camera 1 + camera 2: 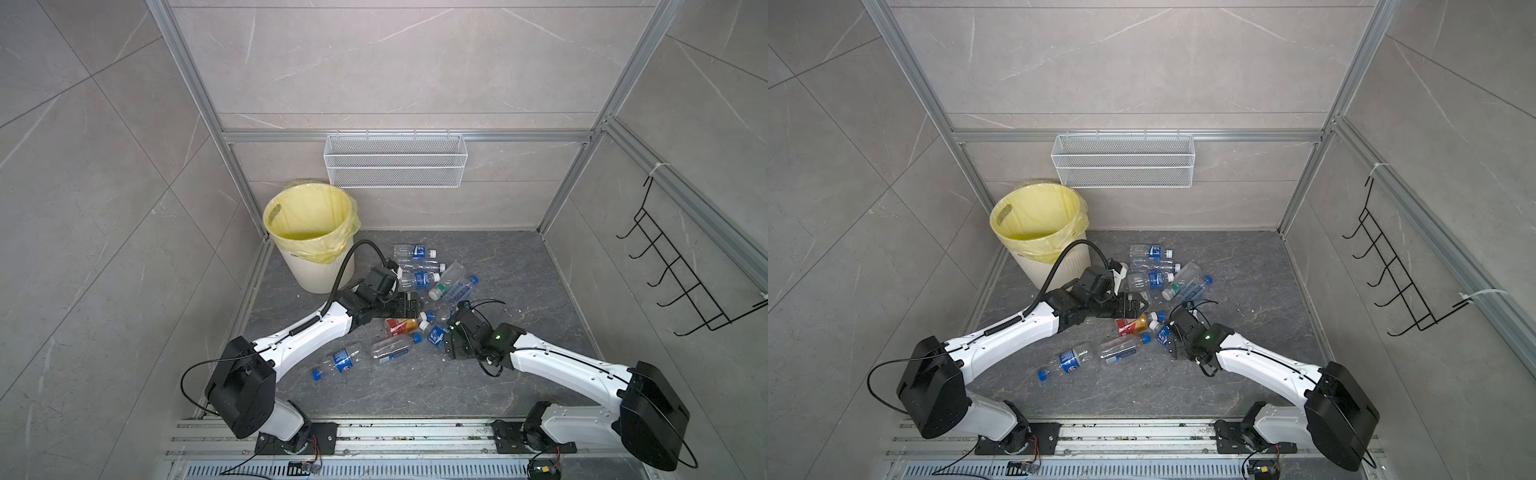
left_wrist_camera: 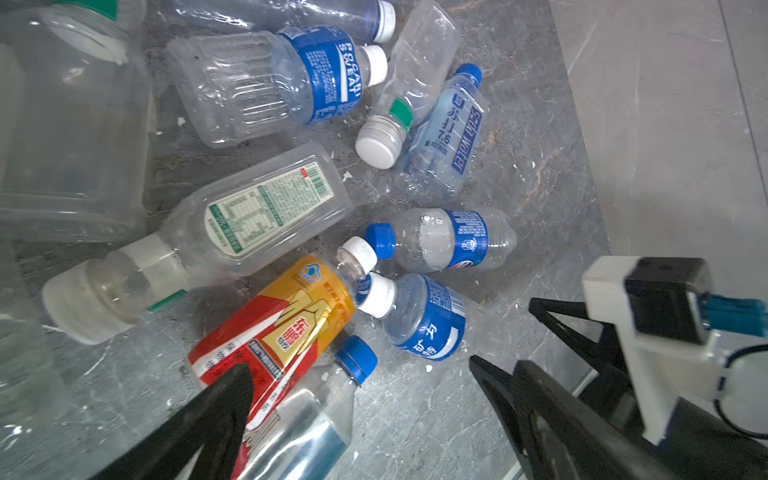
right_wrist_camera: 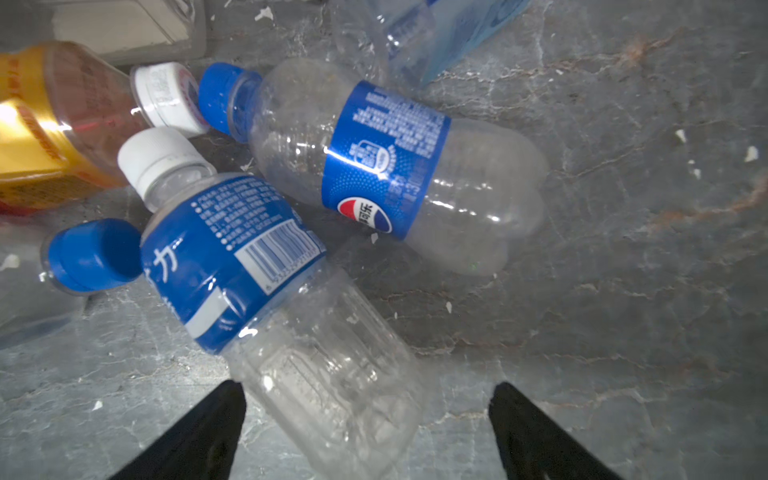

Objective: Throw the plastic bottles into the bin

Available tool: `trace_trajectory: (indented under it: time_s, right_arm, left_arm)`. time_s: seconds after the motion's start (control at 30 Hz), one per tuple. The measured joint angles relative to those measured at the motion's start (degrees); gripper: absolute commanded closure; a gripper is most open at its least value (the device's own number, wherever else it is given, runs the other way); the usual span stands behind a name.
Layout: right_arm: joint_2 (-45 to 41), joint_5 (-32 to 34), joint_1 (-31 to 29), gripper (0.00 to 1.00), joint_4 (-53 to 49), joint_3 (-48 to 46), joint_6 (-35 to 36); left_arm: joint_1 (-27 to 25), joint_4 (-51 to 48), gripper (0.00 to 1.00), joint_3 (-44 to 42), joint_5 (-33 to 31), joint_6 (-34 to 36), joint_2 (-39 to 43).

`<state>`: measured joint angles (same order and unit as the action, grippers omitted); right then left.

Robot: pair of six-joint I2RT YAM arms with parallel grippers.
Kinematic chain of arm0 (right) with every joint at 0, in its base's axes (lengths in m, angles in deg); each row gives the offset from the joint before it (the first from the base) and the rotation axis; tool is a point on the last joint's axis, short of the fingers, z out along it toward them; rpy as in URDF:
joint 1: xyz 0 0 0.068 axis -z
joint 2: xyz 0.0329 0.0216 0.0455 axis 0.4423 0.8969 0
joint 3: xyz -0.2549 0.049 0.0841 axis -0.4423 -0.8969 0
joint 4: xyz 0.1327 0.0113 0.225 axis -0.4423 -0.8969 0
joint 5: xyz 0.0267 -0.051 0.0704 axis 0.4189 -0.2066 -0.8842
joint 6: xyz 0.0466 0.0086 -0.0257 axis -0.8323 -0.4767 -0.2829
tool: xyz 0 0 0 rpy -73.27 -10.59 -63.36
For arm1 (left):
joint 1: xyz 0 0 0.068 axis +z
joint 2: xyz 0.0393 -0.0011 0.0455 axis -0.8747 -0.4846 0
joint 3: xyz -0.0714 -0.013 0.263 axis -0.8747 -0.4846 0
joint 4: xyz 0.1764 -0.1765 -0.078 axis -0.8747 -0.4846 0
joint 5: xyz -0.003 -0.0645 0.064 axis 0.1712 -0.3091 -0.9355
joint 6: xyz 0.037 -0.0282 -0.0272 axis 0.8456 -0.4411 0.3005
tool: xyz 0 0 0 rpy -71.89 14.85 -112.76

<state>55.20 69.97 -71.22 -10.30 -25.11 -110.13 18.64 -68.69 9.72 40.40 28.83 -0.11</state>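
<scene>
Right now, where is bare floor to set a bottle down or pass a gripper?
Bare floor lies between the bottle pile and the right-hand wall, and in front, between the bottles and the arm-base rail. Crowded: mid-floor, right of the bin, where bottles lie touching.

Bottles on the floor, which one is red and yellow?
The red-and-yellow-labelled bottle in the middle of the pile, with a white cap. The other bottles are clear with blue, green or no labels.
</scene>
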Motion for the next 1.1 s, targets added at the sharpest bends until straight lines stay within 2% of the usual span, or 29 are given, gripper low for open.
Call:
trace_trajectory:
  time_s: [0.17, 0.37, 1.1]
  right_arm:
    - [4.0, -2.2, 0.0, 0.11, 3.5, 0.0, 2.0]
    - [8.4, -3.8, 0.0, 0.14, 6.4, 2.2, 3.2]
    - [11.6, -8.3, 0.0, 0.22, 6.4, 2.2, 2.9]
  left_arm:
    - [-0.2, 7.2, 0.00, -3.9, -0.9, -3.9, 1.2]
    - [-0.3, 10.3, 0.00, -7.6, -3.3, -7.0, 3.0]
    - [-0.4, 10.8, 0.00, -8.6, -6.2, -7.7, 7.8]
